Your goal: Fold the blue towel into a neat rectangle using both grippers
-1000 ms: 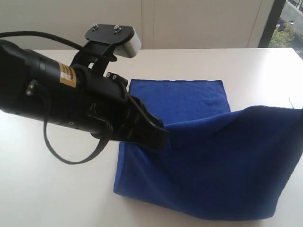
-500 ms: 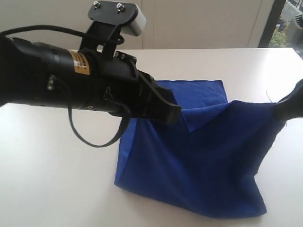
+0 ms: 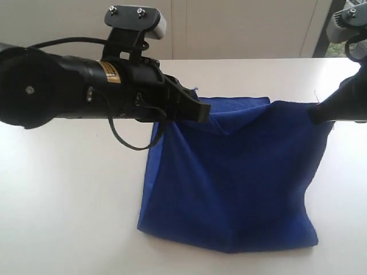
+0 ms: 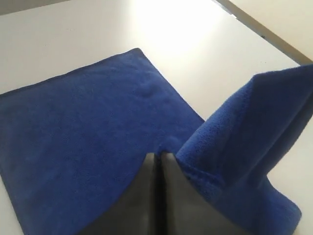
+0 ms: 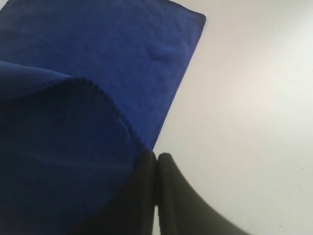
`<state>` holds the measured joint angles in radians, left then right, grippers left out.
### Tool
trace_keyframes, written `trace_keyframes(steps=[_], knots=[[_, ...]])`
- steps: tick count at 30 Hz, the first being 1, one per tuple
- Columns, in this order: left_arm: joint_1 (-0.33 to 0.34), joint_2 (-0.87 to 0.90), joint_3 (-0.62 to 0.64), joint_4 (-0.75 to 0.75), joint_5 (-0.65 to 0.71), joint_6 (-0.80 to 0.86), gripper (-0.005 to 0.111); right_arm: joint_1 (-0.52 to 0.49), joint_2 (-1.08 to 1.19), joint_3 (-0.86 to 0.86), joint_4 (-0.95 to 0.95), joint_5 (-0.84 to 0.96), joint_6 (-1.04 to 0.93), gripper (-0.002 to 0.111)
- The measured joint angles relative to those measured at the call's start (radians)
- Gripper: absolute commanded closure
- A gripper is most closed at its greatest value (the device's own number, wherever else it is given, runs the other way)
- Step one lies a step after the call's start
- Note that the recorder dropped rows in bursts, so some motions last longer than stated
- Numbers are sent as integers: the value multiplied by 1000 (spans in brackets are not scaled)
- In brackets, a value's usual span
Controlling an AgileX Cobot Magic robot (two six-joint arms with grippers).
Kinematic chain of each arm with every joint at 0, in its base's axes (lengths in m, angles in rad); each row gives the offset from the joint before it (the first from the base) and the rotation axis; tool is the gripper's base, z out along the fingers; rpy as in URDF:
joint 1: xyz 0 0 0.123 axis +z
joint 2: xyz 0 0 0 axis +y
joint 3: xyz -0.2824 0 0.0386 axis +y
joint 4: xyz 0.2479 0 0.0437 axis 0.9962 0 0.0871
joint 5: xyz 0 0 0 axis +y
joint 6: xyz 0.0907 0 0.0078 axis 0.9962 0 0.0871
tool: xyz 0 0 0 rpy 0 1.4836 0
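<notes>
The blue towel (image 3: 235, 177) is lifted along its near edge and drawn over the part still lying flat on the white table (image 3: 69, 217). My left gripper (image 3: 205, 113) is shut on the towel's left raised corner. At the right, my right gripper (image 3: 314, 114) is shut on the other raised corner. In the left wrist view the closed left gripper (image 4: 157, 155) pinches a fold of the blue towel (image 4: 73, 127) above the flat layer. The right wrist view has the right gripper (image 5: 156, 156) shut on the blue towel (image 5: 58, 147). No white label shows.
The left arm's thick black body (image 3: 69, 94) with its grey-capped camera mount (image 3: 136, 16) spans the left half of the exterior view. A wall runs behind the table, with a dark window frame (image 3: 322, 28) at the far right.
Both grippers have carried the raised towel edge away from the camera toward the far edge. The right gripper has come into view. The hanging cloth is now stretched flatter between them.
</notes>
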<state>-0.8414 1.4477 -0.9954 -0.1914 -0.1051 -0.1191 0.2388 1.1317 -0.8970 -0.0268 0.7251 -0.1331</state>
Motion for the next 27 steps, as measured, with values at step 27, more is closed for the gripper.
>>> trace_keyframes(steps=[27], knots=[[208,302,-165,-54,-159,-82,107,0,384,-162,-118,-261,88,108]])
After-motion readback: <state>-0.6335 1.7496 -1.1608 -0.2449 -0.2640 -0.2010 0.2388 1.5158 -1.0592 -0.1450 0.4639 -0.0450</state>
